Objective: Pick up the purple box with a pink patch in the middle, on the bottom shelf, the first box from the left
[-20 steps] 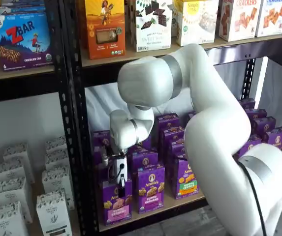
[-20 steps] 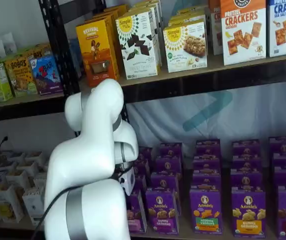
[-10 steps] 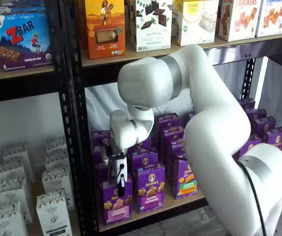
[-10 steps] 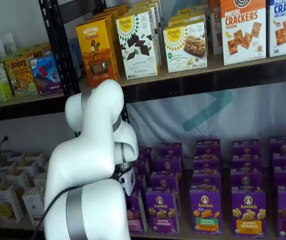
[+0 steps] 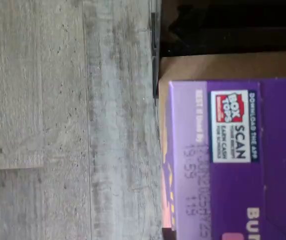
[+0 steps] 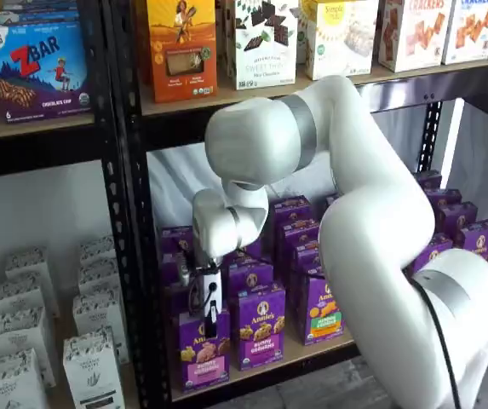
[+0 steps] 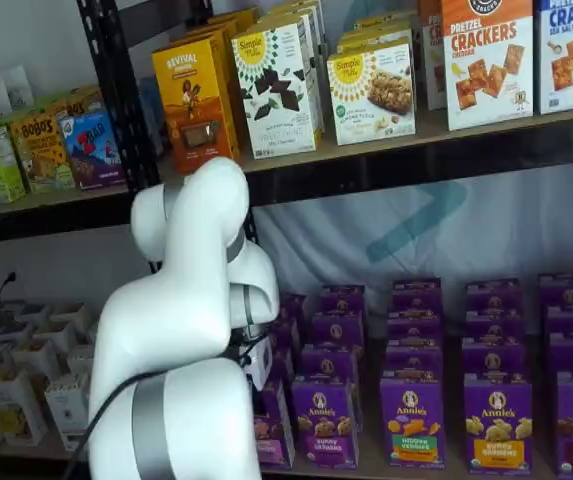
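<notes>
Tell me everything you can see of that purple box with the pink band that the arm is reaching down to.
The purple box is a small upright cardboard carton at the front of the bottom shelf. Its face shows a round yellow logo, brownish bunny snacks and a pink band. The wrist view shows its top flap with a Box Tops patch. The tool comes down onto its top, seemingly shut on it.

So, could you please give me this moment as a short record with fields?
target: purple box, pink band, front row, at the left end of its row
support: bottom shelf, box standing on it
pincer: at the box's top, fingers closed on it
neighbour: purple-band box beside the target
wrist view: purple box top, printed label visible
</notes>
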Tool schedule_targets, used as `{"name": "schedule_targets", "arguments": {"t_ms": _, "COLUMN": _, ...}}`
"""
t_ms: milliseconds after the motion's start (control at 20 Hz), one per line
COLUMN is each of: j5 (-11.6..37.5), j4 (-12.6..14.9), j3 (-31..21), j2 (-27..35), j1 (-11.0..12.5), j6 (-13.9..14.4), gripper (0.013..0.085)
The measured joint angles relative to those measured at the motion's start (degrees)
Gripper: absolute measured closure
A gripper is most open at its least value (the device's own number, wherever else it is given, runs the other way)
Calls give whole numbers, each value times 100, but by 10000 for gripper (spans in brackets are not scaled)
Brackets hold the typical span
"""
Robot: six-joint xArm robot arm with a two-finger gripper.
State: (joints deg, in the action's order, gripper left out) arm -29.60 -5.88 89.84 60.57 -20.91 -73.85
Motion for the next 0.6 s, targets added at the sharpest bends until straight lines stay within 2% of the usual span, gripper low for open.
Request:
{"name": "schedule_targets", "arguments": {"t_ms": 100, "j5": -1, "j4": -23, "j3": -33, "j2": -28, "j1": 13, "j6": -33, "gripper": 650}}
{"name": "schedule_targets", "arguments": {"t_ms": 150, "j5": -28, "j4": -57, "j3": -47, "j2": -47, "j1": 21, "j6": -69, "gripper": 690}}
{"name": "schedule_targets", "arguments": {"t_ms": 350, "j5": 61, "j4": -44, "j3": -181, "j2": -133, "j1": 31, "j6": -73, "gripper": 690}}
{"name": "schedule_targets", "arguments": {"t_ms": 600, "j5": 305, "j4": 143, "j3": -628, "j2": -405, "j1": 8, "j6": 106, "gripper": 690}}
